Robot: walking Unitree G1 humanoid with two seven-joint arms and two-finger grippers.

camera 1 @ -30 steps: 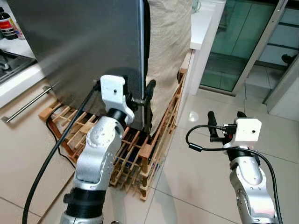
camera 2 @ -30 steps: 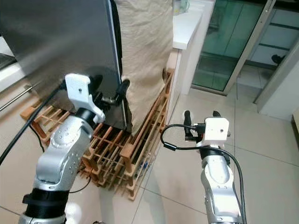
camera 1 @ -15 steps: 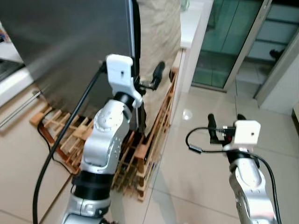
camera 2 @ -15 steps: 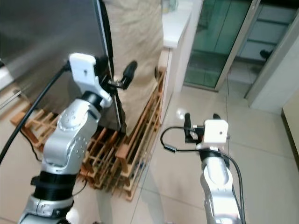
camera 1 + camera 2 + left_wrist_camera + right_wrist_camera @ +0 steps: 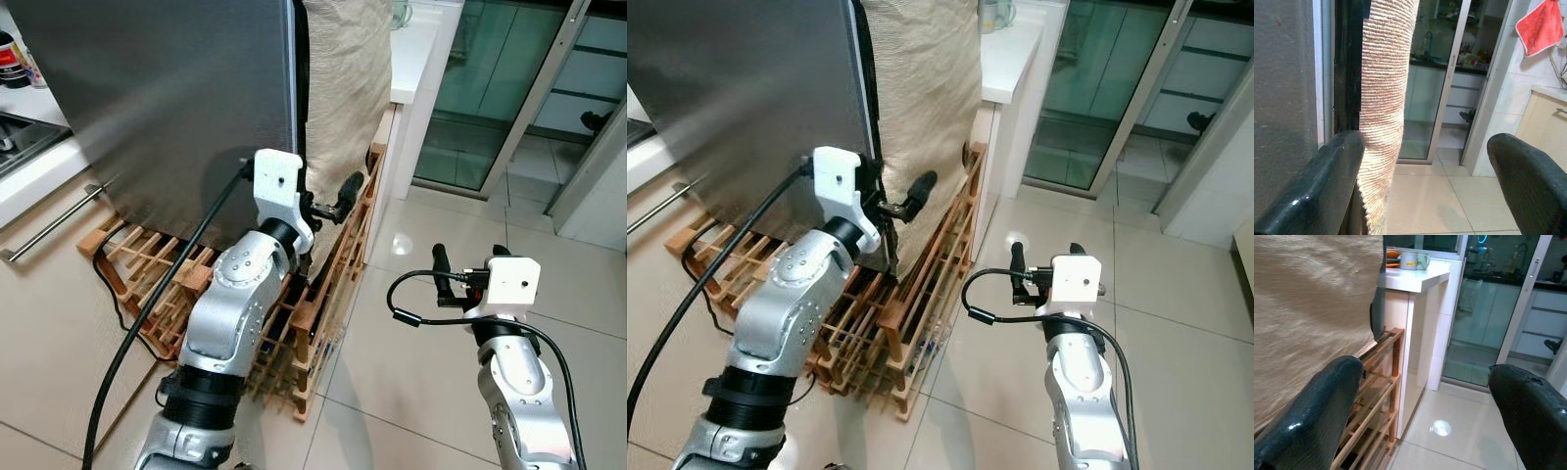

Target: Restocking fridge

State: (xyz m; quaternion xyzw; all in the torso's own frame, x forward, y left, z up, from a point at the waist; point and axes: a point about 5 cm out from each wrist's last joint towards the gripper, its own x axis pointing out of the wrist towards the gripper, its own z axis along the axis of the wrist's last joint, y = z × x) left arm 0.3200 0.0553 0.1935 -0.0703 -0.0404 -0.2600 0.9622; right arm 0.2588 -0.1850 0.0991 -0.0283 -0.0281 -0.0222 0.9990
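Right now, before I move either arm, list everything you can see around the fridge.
fridge: one, grey steel, ahead on the left, standing on the rack
cloth: one, beige woven, hanging against the fridge's right side
rack: one, slatted wood, on the floor under and beside the fridge
cable: one, black, lying across the rack's left end
counter: one, white, behind the cloth
mug: two, pale, on the counter
glass door: one, green-tinted with a silver frame, far right
drawer handle: one, silver bar, far left
bottle: one, dark, top left worktop
red cloth: one, hanging on a tiled wall
left gripper: open, at the fridge's front right edge by the cloth
right gripper: open, over the floor tiles
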